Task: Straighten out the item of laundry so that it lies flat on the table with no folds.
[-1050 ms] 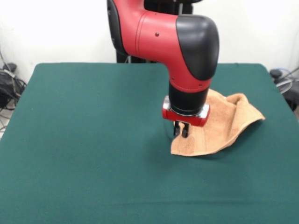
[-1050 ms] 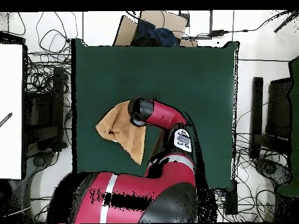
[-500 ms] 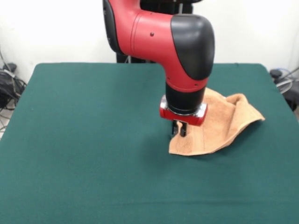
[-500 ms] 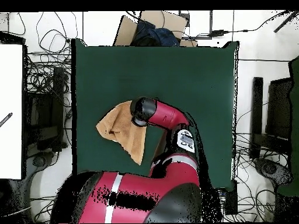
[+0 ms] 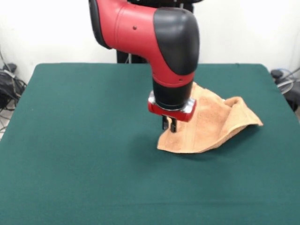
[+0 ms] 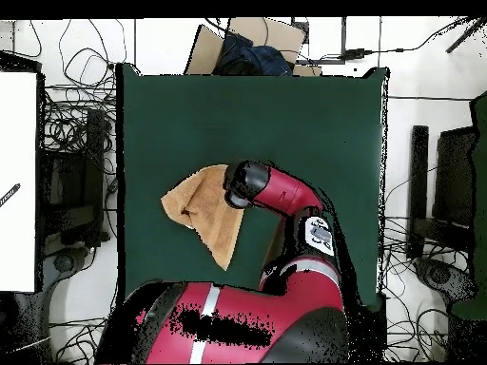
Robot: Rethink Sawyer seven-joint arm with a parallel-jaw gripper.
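Observation:
The item of laundry (image 5: 213, 124) is a peach-orange towel lying rumpled on the right half of the green table (image 5: 84, 140), with a raised fold toward its right end. My gripper (image 5: 169, 126) points straight down at the towel's left edge, fingers together and shut on the cloth near its front left corner. In the overhead view the towel (image 6: 202, 214) spreads left of the arm's wrist (image 6: 245, 183), which hides the gripper, and the table (image 6: 304, 124) stretches well beyond the cloth.
Cables (image 5: 7, 86) lie off the table's left side. In the overhead view a cardboard box (image 6: 249, 43) sits beyond the table's top edge, a white panel (image 6: 17, 181) stands at the left, and dark equipment (image 6: 447, 181) at the right.
My gripper has moved left across the table in the front view, and the towel's held edge has come with it, stretching the cloth out leftward.

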